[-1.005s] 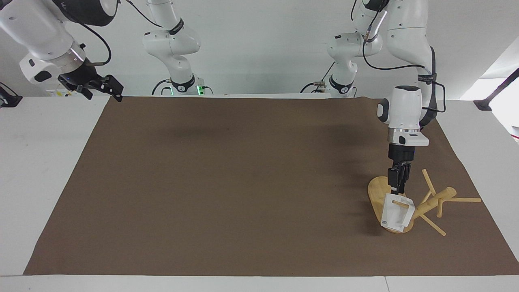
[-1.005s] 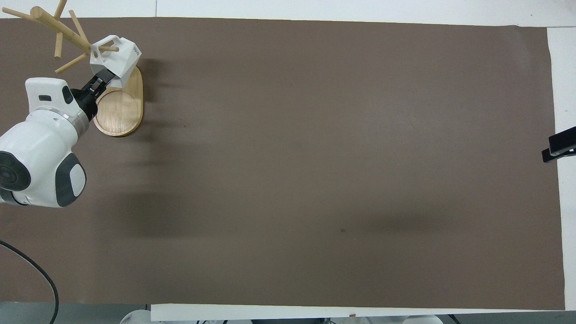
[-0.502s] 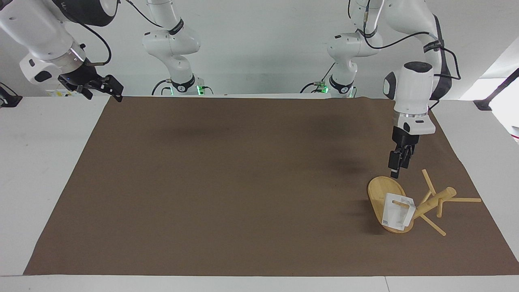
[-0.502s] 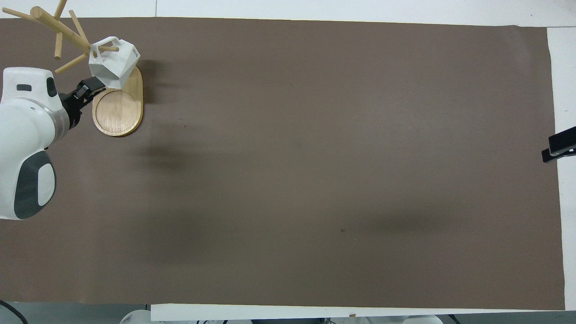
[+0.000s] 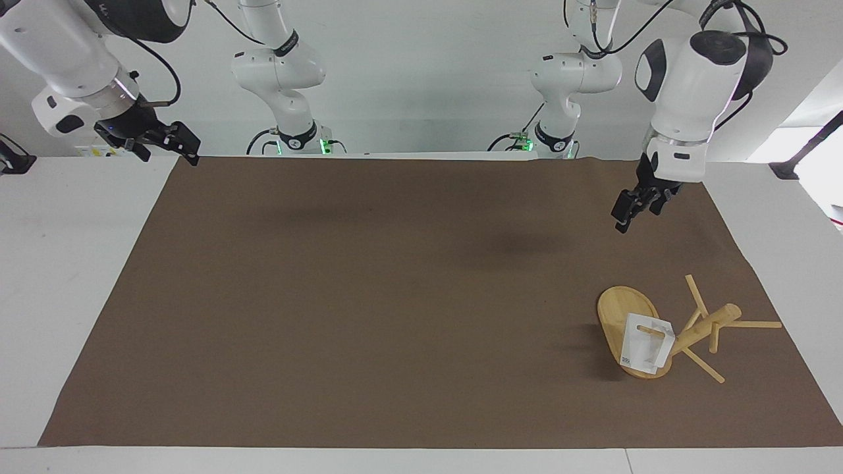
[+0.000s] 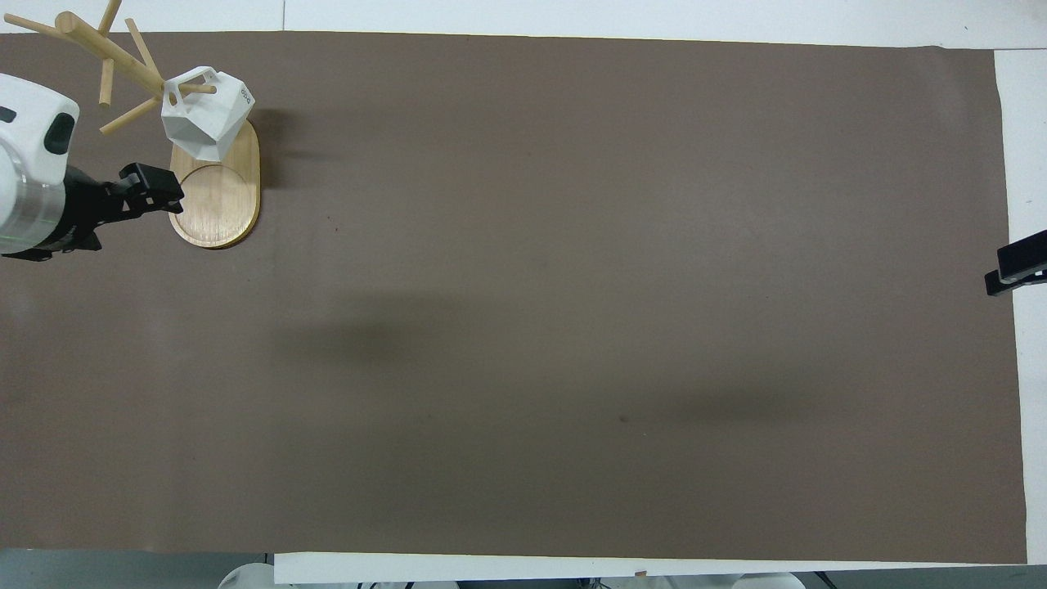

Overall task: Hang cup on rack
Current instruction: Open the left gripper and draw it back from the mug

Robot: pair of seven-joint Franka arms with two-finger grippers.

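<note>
The left arm is bent up high with its white wrist tipped down. The left gripper point(image 5: 625, 214) hangs in the air over the brown mat point(image 5: 395, 296), up at the left arm's end of the table. There's nothing between its fingers, and they look spread apart, though from this angle I can't say how wide. Seen from overhead, the left gripper point(image 6: 155, 186) sits right at the edge of the rack's oval base, but the facing view shows it's raised well clear of it and not touching anything.

The rack point(image 5: 685, 332) is below that gripper and farther from the robots. Its flat bamboo base rests on the mat, with the central post leaning hard away toward the table's end and thin pegs poking out in different directions. The cup point(image 5: 647, 352) is hanging on it: one peg goes straight through its boxy handle, and the white faceted body hangs tilted over the base. In the overhead view the cup point(image 6: 206, 110) hangs over the end of the rack point(image 6: 214, 200) base farther from the robots. I can't tell if it's touching the wood.

The right gripper point(image 5: 161, 141) is waiting, jaws apart and empty, over the mat, by the middle of its edge at the right arm's end.
</note>
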